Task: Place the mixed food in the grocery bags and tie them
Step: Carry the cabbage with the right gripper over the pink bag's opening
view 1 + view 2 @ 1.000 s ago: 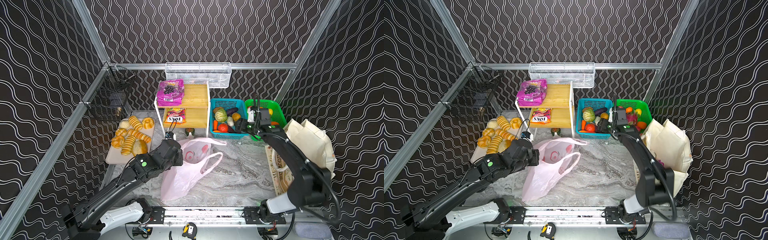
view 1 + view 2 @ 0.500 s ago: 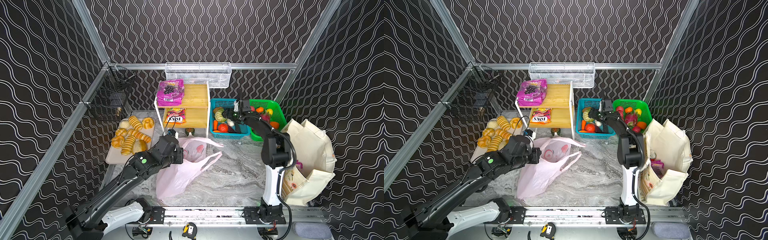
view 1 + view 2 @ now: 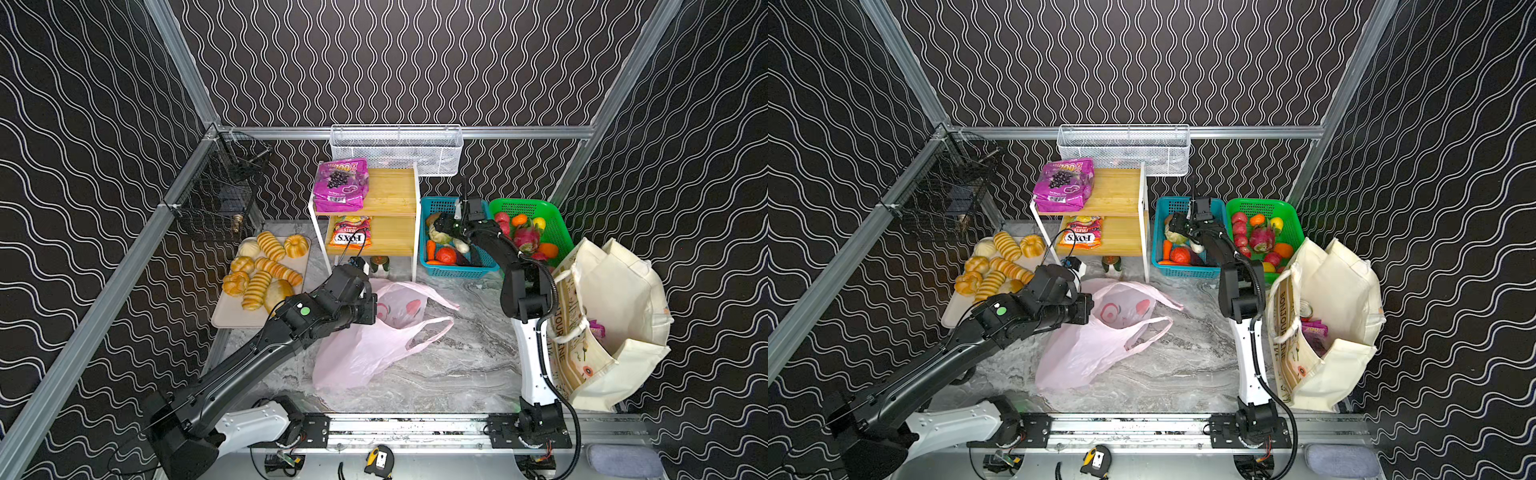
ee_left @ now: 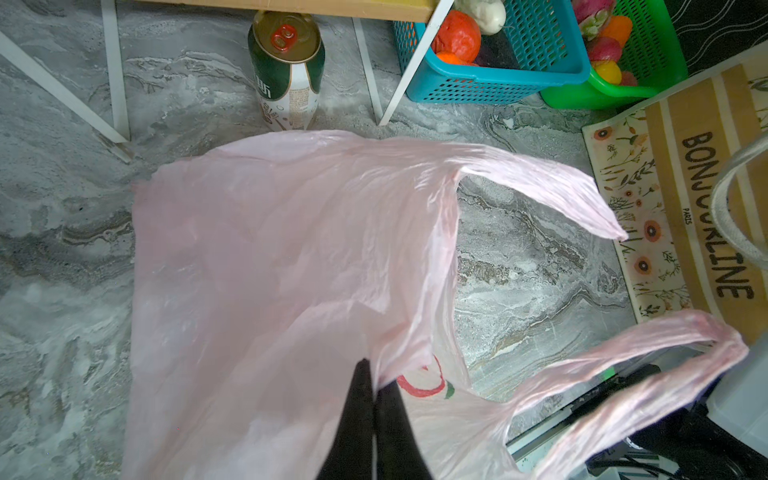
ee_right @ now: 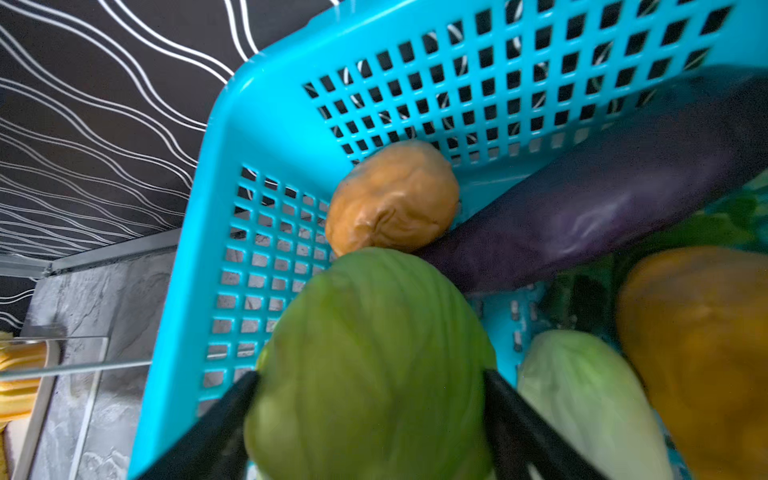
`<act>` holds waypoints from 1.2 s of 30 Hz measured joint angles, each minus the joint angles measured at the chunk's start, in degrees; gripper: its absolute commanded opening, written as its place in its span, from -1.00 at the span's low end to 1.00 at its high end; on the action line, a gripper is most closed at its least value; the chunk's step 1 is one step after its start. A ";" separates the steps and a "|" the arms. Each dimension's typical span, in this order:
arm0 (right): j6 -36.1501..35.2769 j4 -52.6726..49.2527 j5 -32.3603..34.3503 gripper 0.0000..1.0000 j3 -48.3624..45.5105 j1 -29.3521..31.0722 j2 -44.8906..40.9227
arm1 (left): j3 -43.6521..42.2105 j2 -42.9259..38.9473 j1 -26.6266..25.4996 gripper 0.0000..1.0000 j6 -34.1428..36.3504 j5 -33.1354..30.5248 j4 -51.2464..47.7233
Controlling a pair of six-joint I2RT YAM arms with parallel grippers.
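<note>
Pink plastic bag (image 3: 365,353) is seen in both top views slumped on the marble tabletop (image 3: 457,365), mid-floor, mouth turned toward the shelf rack (image 3: 390,195). Left gripper (image 3: 375,311) is set at the bag's rim; its fingers are masked by the wrist there. Cream tote (image 3: 619,299) is stood open at the right edge, beside the right arm's base. Right gripper (image 3: 444,226) is reached down into the blue basket (image 3: 457,272); green basket (image 3: 555,220) is set just beside it. Magenta pouch (image 3: 341,185) is laid on the rack's upper shelf, FOX'S pouch (image 3: 349,237) on the lower.

In a top view, a red can (image 3: 1307,309) and a magenta packet (image 3: 1314,330) are noted inside the tote.

Left wrist: fingers (image 4: 357,415) are pressed together, a fold of the bag's rim pinched between them. Loop handles (image 4: 540,187) are spread loose. A green-and-white can (image 4: 289,70) is stood upright under the rack.

Right wrist: green cabbage (image 5: 374,353) is bracketed by two fingers (image 5: 232,415), one at each side, still closing, so it is not yet gripped. Frame is blurred; whether the cabbage is lifted off the basket floor cannot be told. A brown tuber (image 5: 395,195) and an eggplant (image 5: 602,199) are lodged behind it.
</note>
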 measured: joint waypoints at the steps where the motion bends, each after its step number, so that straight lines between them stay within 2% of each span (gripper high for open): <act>1: 0.07 0.13 -0.22 -0.03 -0.98 0.00 -0.55 | 0.09 0.13 0.00 -1.00 0.22 -0.02 0.04; 6: 0.09 0.04 -0.39 -0.40 -6.29 0.11 -5.51 | 0.11 0.20 0.00 -1.00 0.57 -0.04 0.04; 7: 0.02 0.04 -0.31 -0.42 -7.65 0.13 -7.10 | 0.02 0.07 0.00 -1.00 0.55 -0.07 0.07; 14: -1.70 1.66 -0.55 -0.36 -18.29 0.11 -25.44 | -2.58 -1.57 0.04 -1.00 -1.97 -0.22 1.20; 18: -2.49 3.69 -3.67 -0.35 -31.78 0.09 -41.77 | -4.11 -2.60 0.07 -1.00 -4.02 -0.17 2.54; 22: -1.60 6.19 -11.06 -0.35 -46.40 0.68 -57.83 | -5.14 -3.58 0.17 -1.00 -5.75 -0.20 3.72; 26: -1.33 6.64 -18.05 -0.35 -57.00 5.60 -70.23 | -5.57 -3.76 0.33 -1.00 -7.37 -0.15 5.22; 30: -2.49 5.86 -20.48 -0.34 -65.26 13.57 -78.73 | -5.79 -3.76 0.33 -1.00 -8.76 0.59 6.91; 36: -2.47 4.11 -19.41 -0.34 -71.76 18.67 -81.68 | -6.56 -3.74 0.35 -1.00 -10.01 3.41 10.01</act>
